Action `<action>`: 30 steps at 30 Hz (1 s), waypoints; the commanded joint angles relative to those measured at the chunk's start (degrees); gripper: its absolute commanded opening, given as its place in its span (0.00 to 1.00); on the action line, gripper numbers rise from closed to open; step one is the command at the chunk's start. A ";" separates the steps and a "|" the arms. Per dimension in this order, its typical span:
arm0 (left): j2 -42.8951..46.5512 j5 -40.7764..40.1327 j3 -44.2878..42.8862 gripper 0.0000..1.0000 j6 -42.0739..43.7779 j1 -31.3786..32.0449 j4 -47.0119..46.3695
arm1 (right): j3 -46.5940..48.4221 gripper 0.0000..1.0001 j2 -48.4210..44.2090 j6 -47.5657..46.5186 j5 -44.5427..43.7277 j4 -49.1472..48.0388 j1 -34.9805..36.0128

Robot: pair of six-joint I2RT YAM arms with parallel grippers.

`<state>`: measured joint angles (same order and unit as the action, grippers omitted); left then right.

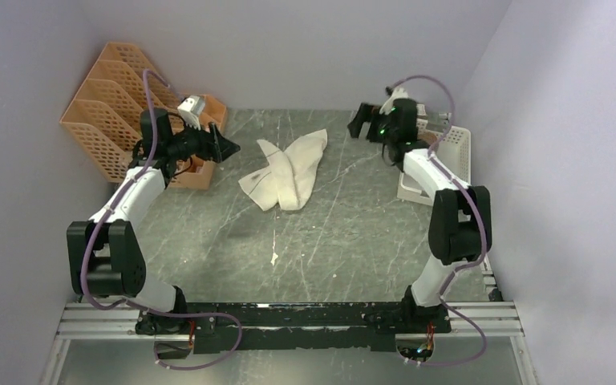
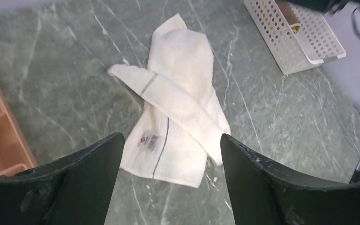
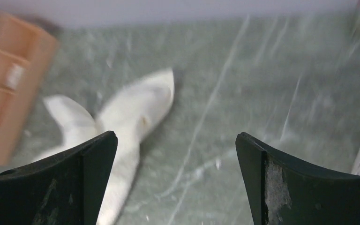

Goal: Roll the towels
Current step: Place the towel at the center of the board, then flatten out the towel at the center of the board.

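Left gripper (image 1: 231, 147) hangs with its jaws spread wide and nothing between them, just in front of the orange rack (image 1: 100, 108) at the far left of the table (image 1: 345, 249); through its own camera we see both black fingers (image 2: 75, 183) framing the towel (image 2: 180, 112) from above. Right gripper (image 1: 357, 122) is likewise released, its jaws parted and bare, near the table's far edge beside the white basket (image 1: 453, 156) on the right. We find the cream-white towel lying unrolled on the green marbled table, between the two grippers and apart from both. It is loosely folded: one narrow strip with a thin grey stripe crosses diagonally over a broader layer, so the cloth forms a rough X, and a small label shows on the lower layer at the end nearer the Left gripper. The right wrist view is blurred, yet we make out the same pale cloth with the rack beyond it. Something brownish sits inside the basket, possibly cloth, but we cannot tell
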<state>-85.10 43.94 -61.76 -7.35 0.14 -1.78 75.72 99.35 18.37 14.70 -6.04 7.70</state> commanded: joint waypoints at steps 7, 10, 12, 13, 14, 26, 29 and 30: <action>-4.59 -4.32 4.10 0.87 -0.59 6.82 3.32 | 1.81 1.00 7.75 -13.30 -12.75 7.54 19.73; -5.39 -7.12 6.69 0.85 -2.95 8.72 0.67 | 5.05 1.00 12.11 -13.35 -16.37 9.06 22.68; -6.19 -7.41 8.27 0.84 -5.80 9.20 -3.59 | 6.29 1.00 14.19 -12.20 -17.12 7.73 22.56; -6.85 -7.63 8.20 0.83 -6.78 9.40 -4.99 | 6.76 1.00 15.09 -12.34 -17.01 6.85 22.42; -7.85 -7.85 7.54 0.83 -7.59 9.66 -6.29 | 7.51 1.00 15.86 -12.77 -16.28 6.00 22.18; -27.79 -15.77 -14.30 0.81 -9.03 10.93 -7.48 | 25.01 1.00 29.55 -4.45 -4.57 7.43 8.83; -33.19 -14.99 -20.68 0.81 -9.71 10.93 -6.39 | 30.56 0.99 33.74 -4.31 -1.58 10.35 7.40; -34.88 -14.40 -22.62 0.81 -10.06 10.93 -6.24 | 32.04 0.99 34.91 -4.64 -0.55 11.14 7.33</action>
<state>-115.22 30.20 -77.69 -15.70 10.72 -6.42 102.50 129.88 12.23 8.60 1.69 15.35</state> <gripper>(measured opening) 0.812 0.992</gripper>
